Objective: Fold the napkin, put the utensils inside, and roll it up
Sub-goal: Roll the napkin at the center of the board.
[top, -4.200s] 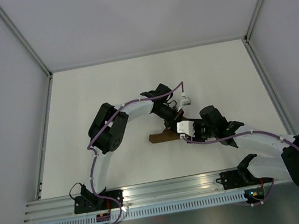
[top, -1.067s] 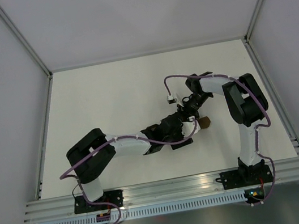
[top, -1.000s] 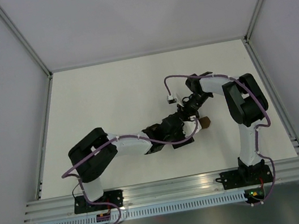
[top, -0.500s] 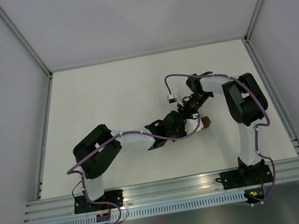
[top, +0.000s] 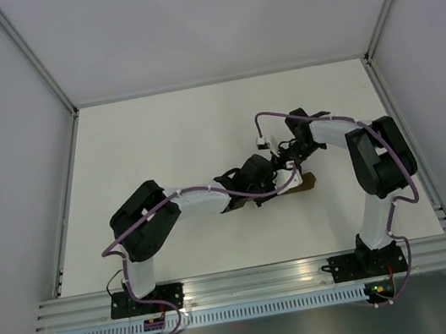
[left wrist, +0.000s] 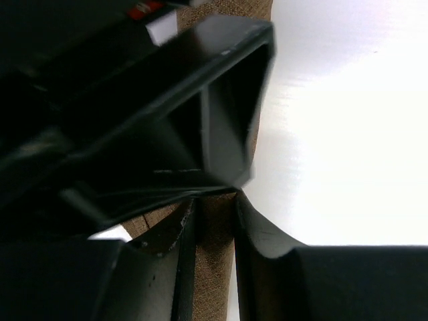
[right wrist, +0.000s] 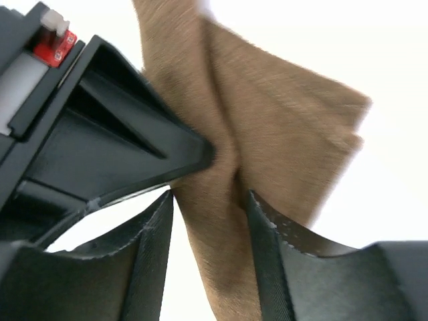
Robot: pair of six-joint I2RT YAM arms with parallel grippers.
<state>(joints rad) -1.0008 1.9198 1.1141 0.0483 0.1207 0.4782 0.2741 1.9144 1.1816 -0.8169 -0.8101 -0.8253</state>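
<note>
Though barely visible overhead, napkin (right wrist: 267,147) tight between both sets of jaws.

napkin (right wrist: 281,127) mostly covered, perhaps rolled, edges blurred

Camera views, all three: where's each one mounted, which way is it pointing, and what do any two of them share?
Top external: above and behind the bases, looking down on the table; both arms show, meeting at the napkin.
Left wrist: on the left arm, looking along the left pincer, cloth between its fingers.
Right wrist: on the right arm, looking along the right pincer, around bunched cloth.
Shared: both wrist views show the napkin close up.
</note>
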